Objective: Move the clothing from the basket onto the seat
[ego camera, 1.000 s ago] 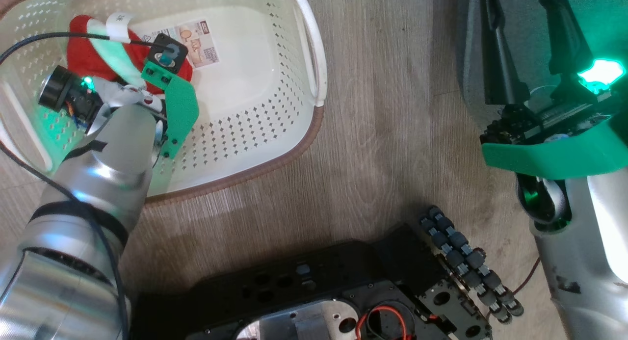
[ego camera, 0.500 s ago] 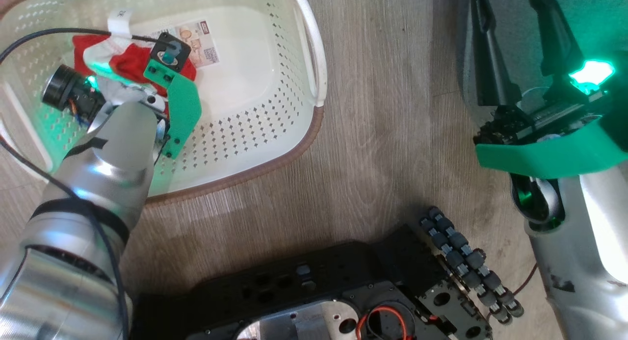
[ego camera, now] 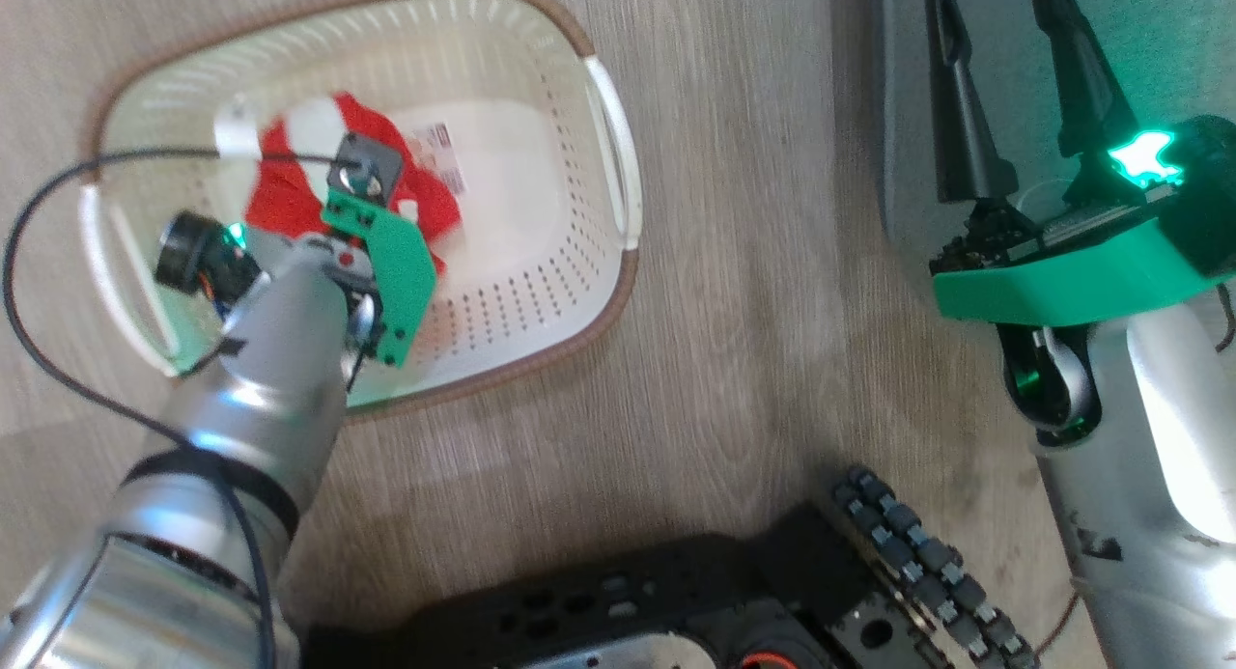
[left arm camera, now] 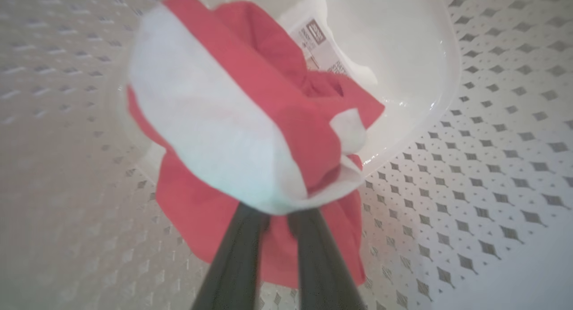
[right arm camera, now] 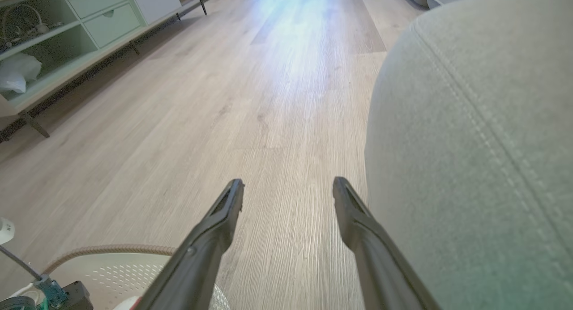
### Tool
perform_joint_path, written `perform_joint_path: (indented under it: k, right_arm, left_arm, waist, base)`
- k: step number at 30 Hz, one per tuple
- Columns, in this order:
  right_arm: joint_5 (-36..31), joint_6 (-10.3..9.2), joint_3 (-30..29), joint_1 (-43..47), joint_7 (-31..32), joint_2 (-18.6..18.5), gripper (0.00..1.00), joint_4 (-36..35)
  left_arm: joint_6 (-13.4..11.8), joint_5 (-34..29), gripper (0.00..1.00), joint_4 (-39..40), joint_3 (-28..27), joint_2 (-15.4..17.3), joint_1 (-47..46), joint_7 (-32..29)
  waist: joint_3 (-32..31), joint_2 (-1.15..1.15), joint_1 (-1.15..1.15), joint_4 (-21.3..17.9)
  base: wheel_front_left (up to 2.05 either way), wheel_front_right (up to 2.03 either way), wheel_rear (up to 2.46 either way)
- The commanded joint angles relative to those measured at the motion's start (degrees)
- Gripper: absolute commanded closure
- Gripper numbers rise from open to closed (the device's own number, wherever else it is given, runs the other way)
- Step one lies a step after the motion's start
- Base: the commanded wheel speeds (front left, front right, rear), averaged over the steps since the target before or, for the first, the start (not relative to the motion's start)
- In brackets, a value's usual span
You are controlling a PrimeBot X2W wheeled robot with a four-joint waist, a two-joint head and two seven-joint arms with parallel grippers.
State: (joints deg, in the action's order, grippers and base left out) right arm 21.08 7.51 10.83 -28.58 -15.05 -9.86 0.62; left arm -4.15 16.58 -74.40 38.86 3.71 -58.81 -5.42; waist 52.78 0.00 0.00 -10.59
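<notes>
One bundle of clothing (left arm camera: 250,122) — soft bright red fabric with a broad white panel, crumpled — is caught at a fold by your left gripper (left arm camera: 277,211), its two dark tapered fingers pinched nearly together on it, within the walls of the basket (ego camera: 541,292). Basket: cream plastic, rounded-rectangular, diamond-perforated sides, brown woven-look rim, paper label (left arm camera: 320,50) on the smooth bottom. It stands on a pale wood-grain plank floor (right arm camera: 268,99); a pale green shelf unit (right arm camera: 67,41) lines the room's edge. Your right gripper (right arm camera: 286,189) is spread and empty just beside the seat (right arm camera: 470,144) — light grey woven upholstery, rounded corner, stitched seam.
</notes>
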Motion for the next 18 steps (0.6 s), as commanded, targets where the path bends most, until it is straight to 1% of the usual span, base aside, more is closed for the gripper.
perform_joint_path:
  k: [1,7,13,16,18]
  right_arm:
    - [-0.5,-0.02,0.4,3.0,0.0,-0.7,0.00,-1.0]
    - [-0.2,-0.02,0.4,4.9,0.0,-1.4,0.00,0.5]
    - [-0.1,-0.02,0.0,7.1,0.0,-2.3,0.00,1.7]
    - [0.1,-0.02,0.0,8.4,0.0,-2.5,0.00,2.3]
    - [0.1,-0.02,0.1,8.9,0.0,-2.6,0.00,2.5]
  left_arm:
    - [0.2,0.6,1.00,0.4,-1.1,0.5,2.7,2.2]
    - [0.5,2.6,1.00,0.4,-1.7,-0.4,6.5,8.5]
    - [1.1,5.6,1.00,1.1,-2.9,-0.8,9.0,15.7]
    - [1.8,7.1,1.00,2.3,-3.0,-0.8,10.7,18.1]
    - [1.9,7.5,1.00,2.9,-2.9,-0.8,11.2,18.7]
  waist:
    - [-5.6,0.00,0.00,1.4]
    - [-14.8,0.00,0.00,3.2]
    - [-22.7,0.00,0.00,5.6]
    - [-26.4,0.00,0.00,6.7]
    - [-27.6,0.00,0.00,7.1]
  base:
    - [0.00,0.00,0.00]
    - [0.00,0.00,0.00]
    - [0.00,0.00,0.00]
    - [0.00,0.00,0.00]
    - [0.00,0.00,0.00]
